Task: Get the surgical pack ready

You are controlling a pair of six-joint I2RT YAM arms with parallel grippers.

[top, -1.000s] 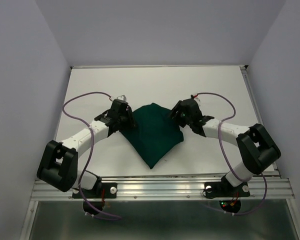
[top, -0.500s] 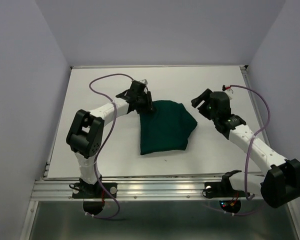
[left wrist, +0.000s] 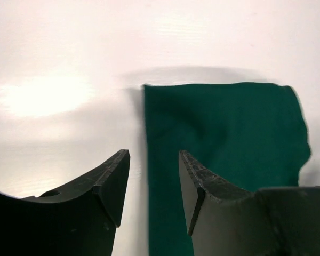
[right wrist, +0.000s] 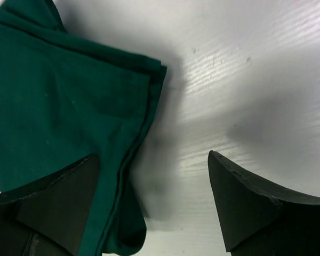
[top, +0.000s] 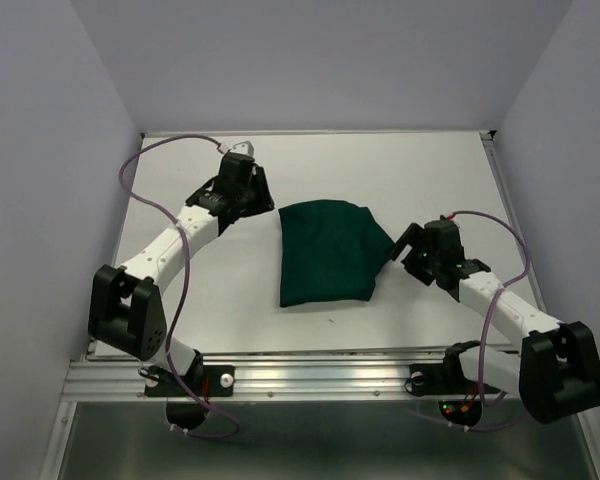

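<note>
The dark green cloth drape lies folded into a rough rectangle in the middle of the white table. My left gripper is open and empty just off the drape's far left corner. In the left wrist view its fingertips straddle the drape's left edge from above. My right gripper is open and empty at the drape's right edge. In the right wrist view one finger hangs over the folded hem and the other over bare table. The steel tray, scissors, forceps and gauze packets are out of view.
The white table has walls on the left, right and back. A metal rail runs along its near edge by the arm bases. Purple cables loop from both arms.
The drape went from a diamond to a folded rectangle a second ago, and now lies still. My left gripper pulled back off its far left corner. My right gripper came down toward its right edge.
</note>
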